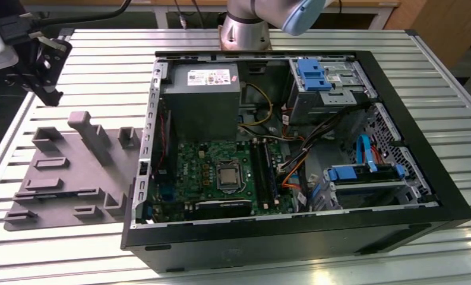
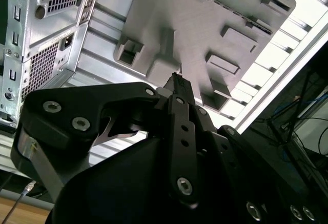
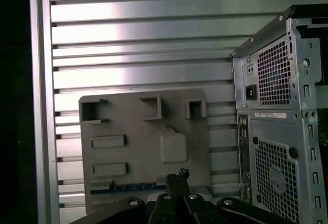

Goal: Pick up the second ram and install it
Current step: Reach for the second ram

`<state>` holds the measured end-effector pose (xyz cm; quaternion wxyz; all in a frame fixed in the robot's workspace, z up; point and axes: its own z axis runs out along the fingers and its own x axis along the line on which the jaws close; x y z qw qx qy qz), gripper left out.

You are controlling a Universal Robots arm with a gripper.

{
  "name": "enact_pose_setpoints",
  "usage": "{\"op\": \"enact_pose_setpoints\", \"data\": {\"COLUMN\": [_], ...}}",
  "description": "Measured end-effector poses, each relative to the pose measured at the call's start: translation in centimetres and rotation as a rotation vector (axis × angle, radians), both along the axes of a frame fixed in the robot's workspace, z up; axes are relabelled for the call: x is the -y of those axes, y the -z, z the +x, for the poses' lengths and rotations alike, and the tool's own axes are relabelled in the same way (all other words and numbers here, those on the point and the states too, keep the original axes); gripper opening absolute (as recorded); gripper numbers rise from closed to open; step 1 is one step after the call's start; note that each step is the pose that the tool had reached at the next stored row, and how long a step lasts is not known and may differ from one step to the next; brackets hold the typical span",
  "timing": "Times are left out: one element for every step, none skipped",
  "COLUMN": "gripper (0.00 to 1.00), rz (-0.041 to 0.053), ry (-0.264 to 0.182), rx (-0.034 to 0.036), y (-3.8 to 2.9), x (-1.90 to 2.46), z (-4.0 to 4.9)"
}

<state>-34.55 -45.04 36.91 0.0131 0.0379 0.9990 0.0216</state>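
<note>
The second ram (image 3: 128, 187) is a thin blue-green stick lying along the near edge of the grey fixture plate (image 3: 133, 126) in the first wrist view. My black gripper (image 3: 178, 176) hovers above the back part of the plate, well away from the stick. Its fingers are shut together with nothing between them, and they look the same in the second wrist view (image 2: 177, 83). In the exterior view the gripper (image 1: 49, 98) hangs high at the far left, above the plate's (image 1: 69, 178) back corner. The green motherboard (image 1: 219, 178) with its long black slots (image 1: 261, 169) lies inside the open computer case (image 1: 299, 154).
The case stands on the slatted metal table (image 1: 100, 71), its perforated rear panel (image 3: 277, 131) close beside the fixture plate. A tall grey post (image 1: 92, 136) and several raised holders rise from the plate. The arm's base (image 1: 245, 29) stands behind the case.
</note>
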Motion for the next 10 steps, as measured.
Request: {"op": "enact_pose_setpoints", "data": {"gripper": [0.11,0.11,0.11,0.11,0.11,0.11,0.11,0.11,0.11,0.11], "rz": [0.0,0.0,0.0,0.0001,0.0001,0.0,0.0,0.0,0.0,0.0], "ry": [0.0,0.0,0.0,0.0,0.0,0.0,0.0,0.0,0.0,0.0], "rx": [0.0,0.0,0.0,0.0001,0.0001,0.0,0.0,0.0,0.0,0.0], "y": [0.01,0.02,0.03,0.05,0.06,0.07,0.08,0.09,0.11,0.12], "x": [0.03,0.06,0.09,0.12,0.15,0.19,0.22,0.25,0.28,0.31], "z": [-0.04,-0.09,-0.14,-0.18,-0.23,-0.28,-0.33,-0.38,-0.43,-0.49]}}
